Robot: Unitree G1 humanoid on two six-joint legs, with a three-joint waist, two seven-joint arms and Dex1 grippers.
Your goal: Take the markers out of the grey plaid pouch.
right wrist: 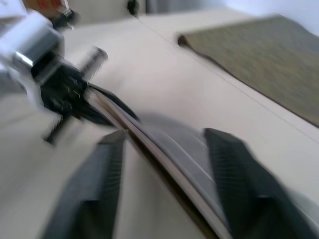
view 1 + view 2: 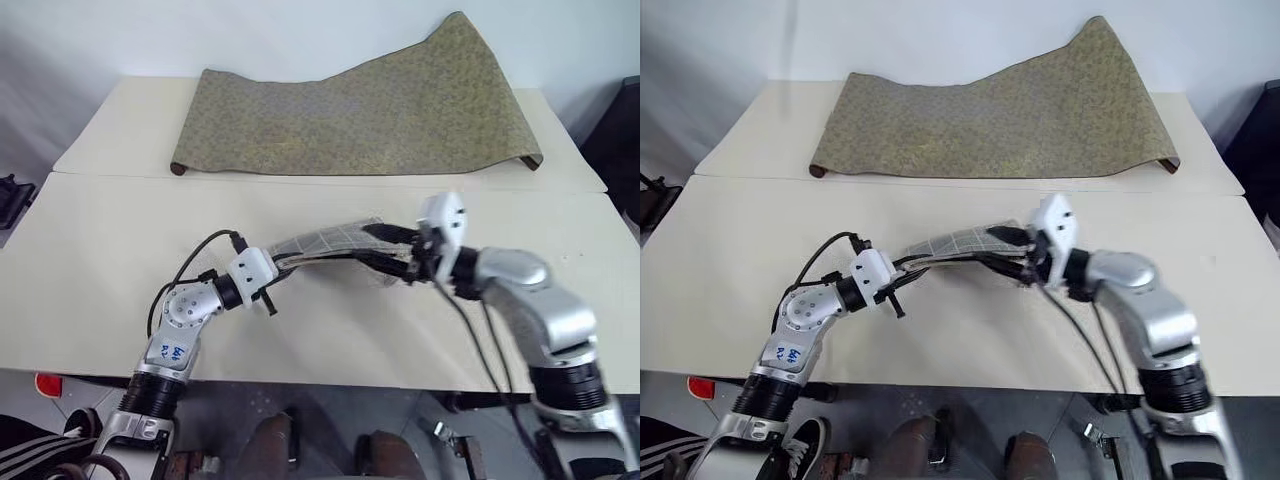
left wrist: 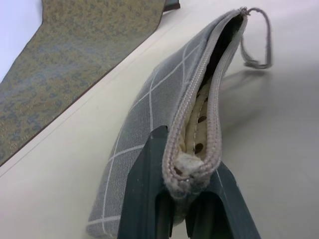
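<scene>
The grey plaid pouch [image 2: 330, 240] hangs lengthwise just above the table, between my two grippers. My left gripper [image 2: 280, 263] is shut on one end of it; in the left wrist view the fingers [image 3: 149, 164] pinch the zip end. The zip stands partly open there, showing a cream dotted lining [image 3: 197, 124], and the loop strap [image 3: 259, 50] hangs from the far corner. The markers are hidden inside. At the other end my right gripper [image 2: 387, 250] is open, one finger [image 1: 227, 164] on each side of the pouch's edge [image 1: 169, 154].
A large olive-gold patterned cloth [image 2: 360, 110] lies across the far part of the cream table [image 2: 100, 270], its right end rising against the wall. A seam [image 2: 300, 180] runs across the table just in front of the cloth. Black cables trail from both wrists.
</scene>
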